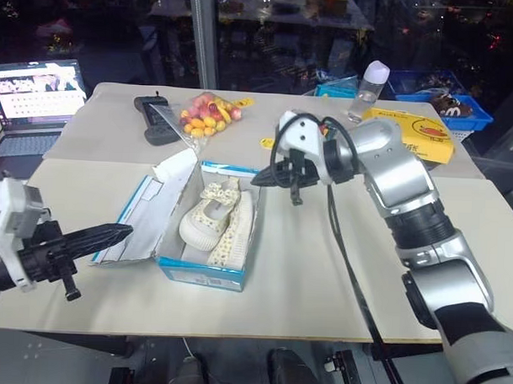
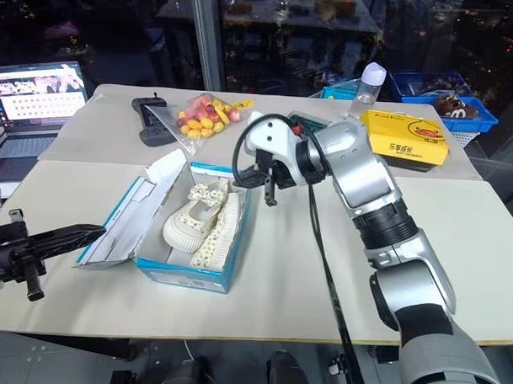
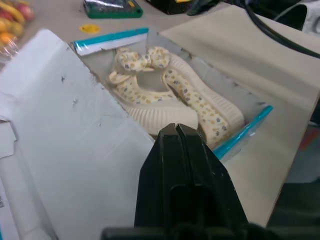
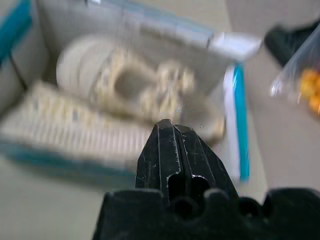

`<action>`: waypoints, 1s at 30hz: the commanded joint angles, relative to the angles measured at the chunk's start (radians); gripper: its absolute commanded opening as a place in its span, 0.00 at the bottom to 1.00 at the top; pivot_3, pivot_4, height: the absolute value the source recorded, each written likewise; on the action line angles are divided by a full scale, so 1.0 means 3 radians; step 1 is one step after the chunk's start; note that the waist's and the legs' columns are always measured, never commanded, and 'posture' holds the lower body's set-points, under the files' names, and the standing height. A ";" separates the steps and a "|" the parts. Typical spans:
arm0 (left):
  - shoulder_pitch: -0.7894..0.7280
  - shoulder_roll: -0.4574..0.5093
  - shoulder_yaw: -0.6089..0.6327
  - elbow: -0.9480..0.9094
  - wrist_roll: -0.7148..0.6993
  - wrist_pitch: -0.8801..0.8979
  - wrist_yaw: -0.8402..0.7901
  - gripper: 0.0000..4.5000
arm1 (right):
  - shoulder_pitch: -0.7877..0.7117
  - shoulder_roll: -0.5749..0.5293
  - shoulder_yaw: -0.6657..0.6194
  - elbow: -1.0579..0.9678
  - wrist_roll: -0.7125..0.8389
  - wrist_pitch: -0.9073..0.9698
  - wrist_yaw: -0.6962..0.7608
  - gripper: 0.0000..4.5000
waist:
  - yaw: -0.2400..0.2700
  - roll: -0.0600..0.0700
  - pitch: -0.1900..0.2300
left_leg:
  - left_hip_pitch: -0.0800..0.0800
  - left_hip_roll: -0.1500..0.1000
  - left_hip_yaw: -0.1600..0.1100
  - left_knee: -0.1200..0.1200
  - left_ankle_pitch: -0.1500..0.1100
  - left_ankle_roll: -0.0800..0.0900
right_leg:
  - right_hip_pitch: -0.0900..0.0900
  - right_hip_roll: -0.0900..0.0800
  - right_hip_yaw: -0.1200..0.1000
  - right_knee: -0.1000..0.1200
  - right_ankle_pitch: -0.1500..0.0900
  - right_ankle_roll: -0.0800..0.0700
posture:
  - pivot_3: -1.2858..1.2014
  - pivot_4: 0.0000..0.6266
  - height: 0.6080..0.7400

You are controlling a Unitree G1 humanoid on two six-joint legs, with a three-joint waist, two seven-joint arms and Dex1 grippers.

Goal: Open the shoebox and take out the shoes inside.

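Now: shoebox (image 1: 205,266) sits open mid-counter (image 1: 321,278), lid (image 1: 142,209) folded back flat toward the robot's left, so the shoes (image 1: 217,222) lie exposed inside, one upright, one on its side. Left tool (image 1: 112,233) clenched, empty, just beside the lid's outer edge. Right tool (image 1: 265,177) clenched, empty, aimed at the box's far right corner; probably lining up a reach for the shoes. Pale counter. Behind: laptop (image 1: 32,96), snack bag (image 1: 204,114), bottle (image 1: 370,88), yellow box (image 1: 414,134). Dark glass beyond.
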 commanded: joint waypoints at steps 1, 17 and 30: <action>-0.0226 0.0045 -0.0061 0.0076 0.0090 0.0059 -0.0170 0.00 | -0.0004 -0.0068 0.0031 -0.0266 -0.0032 -0.0107 0.0062 0.01 | 0.0004 0.0000 0.0000 | -0.0004 0.0000 0.0001 0.0001 0.0001 -0.0001 | -0.0008 0.0001 0.0002 0.0010 -0.0002 0.0002 | 0.52 0.24 0.87; -0.0586 -0.0083 -0.0087 0.0037 0.0375 0.0269 -0.0323 0.82 | -0.0268 0.0279 0.0231 0.0225 -0.0310 -0.0588 -0.0022 0.79 | 0.0008 0.0000 0.0000 | 0.0000 0.0000 0.0003 0.0010 0.0004 -0.0005 | -0.0008 0.0004 0.0009 0.0019 -0.0008 0.0024 | 0.52 0.24 0.87; -0.0531 -0.0163 0.0027 -0.0140 0.0373 0.0412 -0.0278 0.82 | -0.0512 0.0778 0.0585 0.1606 -0.0879 -0.1059 -0.0215 0.79 | 0.0007 -0.0001 0.0000 | -0.0003 0.0000 0.0002 0.0011 0.0008 -0.0012 | -0.0007 0.0004 0.0010 0.0018 0.0006 0.0008 | 0.52 0.24 0.87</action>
